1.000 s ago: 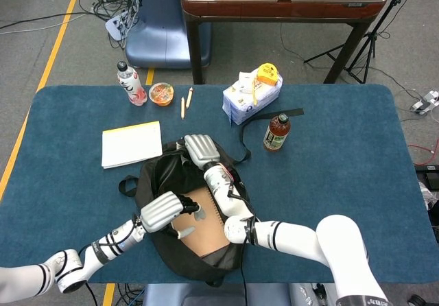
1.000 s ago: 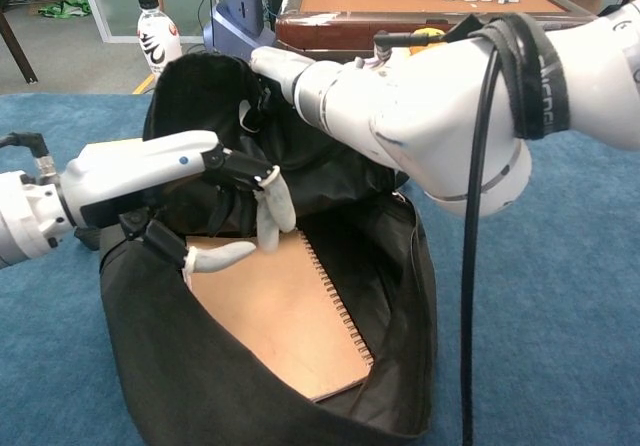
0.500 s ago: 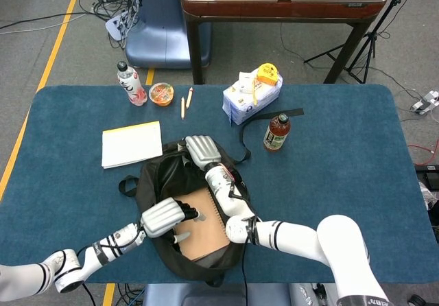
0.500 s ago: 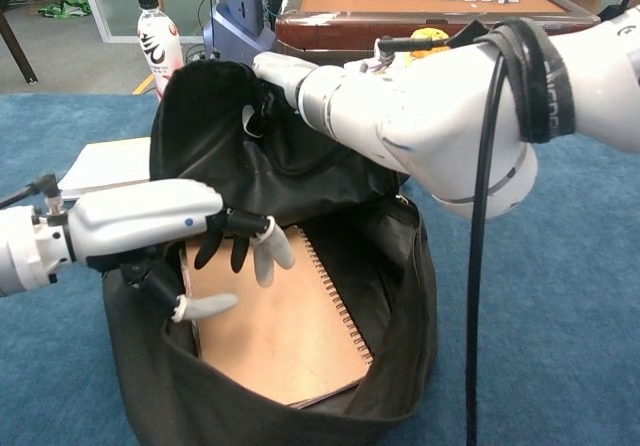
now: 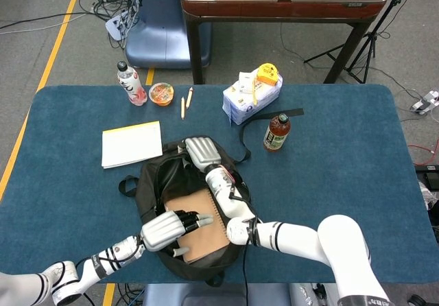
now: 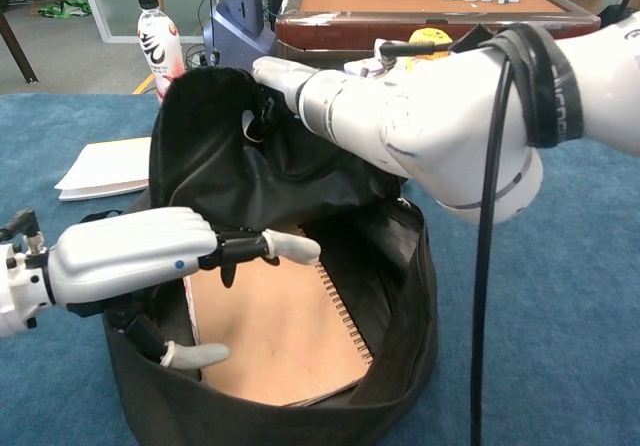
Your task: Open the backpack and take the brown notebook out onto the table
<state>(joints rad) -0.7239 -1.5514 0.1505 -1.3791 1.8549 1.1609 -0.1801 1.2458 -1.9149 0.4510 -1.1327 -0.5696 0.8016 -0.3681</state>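
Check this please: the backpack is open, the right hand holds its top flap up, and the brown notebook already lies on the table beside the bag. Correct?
Not quite. The brown notebook is inside the backpack, not on the table, as the chest view shows. The rest is right.

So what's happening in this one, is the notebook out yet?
Not yet. The right hand holds the top flap of the black backpack up and open. The left hand reaches in at the near edge of the opening, fingers over the brown notebook with the thumb low beside its edge; a firm grip is not clear. The notebook lies inside the bag, its spiral binding toward the right arm's side.
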